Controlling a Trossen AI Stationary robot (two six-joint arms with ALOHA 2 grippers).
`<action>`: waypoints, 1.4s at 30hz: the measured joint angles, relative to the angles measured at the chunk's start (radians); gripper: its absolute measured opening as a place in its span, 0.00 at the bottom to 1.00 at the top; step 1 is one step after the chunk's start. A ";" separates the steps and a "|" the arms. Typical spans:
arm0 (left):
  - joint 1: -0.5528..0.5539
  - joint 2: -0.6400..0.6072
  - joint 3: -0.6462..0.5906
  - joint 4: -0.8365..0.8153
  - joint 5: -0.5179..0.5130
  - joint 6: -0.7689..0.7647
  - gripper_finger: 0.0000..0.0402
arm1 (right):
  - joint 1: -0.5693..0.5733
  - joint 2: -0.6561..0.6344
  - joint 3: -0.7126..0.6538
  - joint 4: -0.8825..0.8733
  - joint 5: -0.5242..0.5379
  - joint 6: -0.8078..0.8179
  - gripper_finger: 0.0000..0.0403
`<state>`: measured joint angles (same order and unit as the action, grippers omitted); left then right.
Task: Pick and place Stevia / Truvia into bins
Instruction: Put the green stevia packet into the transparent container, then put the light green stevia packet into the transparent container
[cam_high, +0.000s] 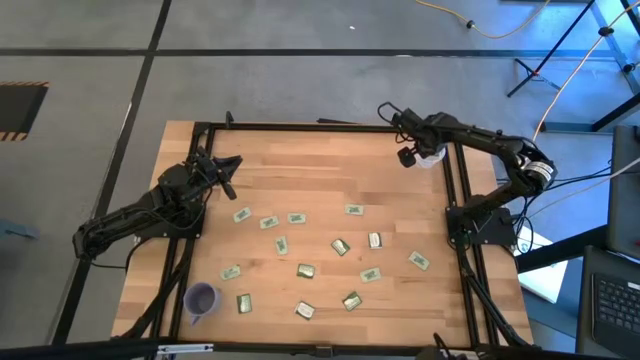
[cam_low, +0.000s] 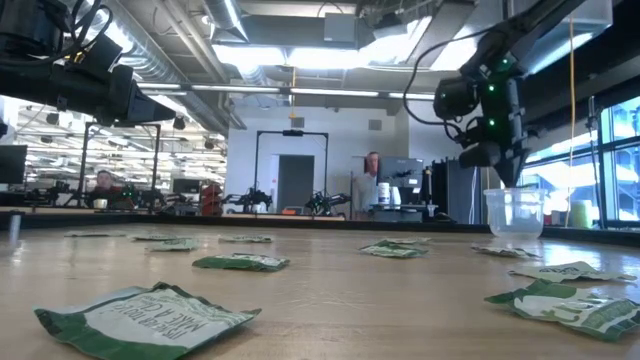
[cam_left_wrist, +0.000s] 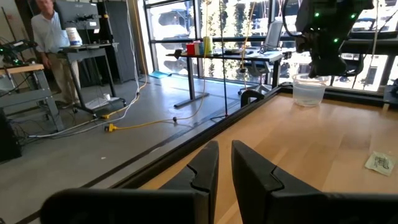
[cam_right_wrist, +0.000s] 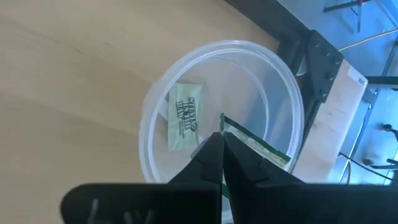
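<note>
Left end effector (cam_high: 228, 170) idle at counter's (cam_high: 320, 160) left edge, fingers slightly parted, purple cup (cam_high: 201, 297) well apart. Right end effector (cam_right_wrist: 222, 144) pinches sachet (cam_right_wrist: 258, 145) directly over white cup (cam_right_wrist: 186, 74); another sachet (cam_right_wrist: 183, 115) lies inside, below it.

Right jaws hide much of held sachet (cam_right_wrist: 258, 144); purple cup (cam_high: 201, 298) contents too small to tell.

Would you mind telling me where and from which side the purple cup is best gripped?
Grip the purple cup by its rim, coming straight down from above. It appears to stand upright near the table's front left corner, mouth open upward, so one finger could probably go inside and one outside the wall.
</note>
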<state>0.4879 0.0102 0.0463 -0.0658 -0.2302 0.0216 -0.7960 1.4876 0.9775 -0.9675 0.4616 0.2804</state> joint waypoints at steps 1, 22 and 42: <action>0.000 0.000 0.000 0.000 0.000 0.000 0.10 | -0.002 0.000 -0.009 0.015 0.000 -0.001 0.02; 0.000 0.000 0.000 0.000 0.000 0.000 0.10 | -0.006 0.000 -0.065 0.083 -0.001 0.000 0.02; 0.000 0.000 0.000 0.000 0.000 0.000 0.10 | 0.021 -0.049 -0.012 0.060 0.002 -0.028 0.24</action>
<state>0.4877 0.0105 0.0463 -0.0658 -0.2302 0.0216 -0.7755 1.4388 0.9654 -0.9076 0.4641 0.2521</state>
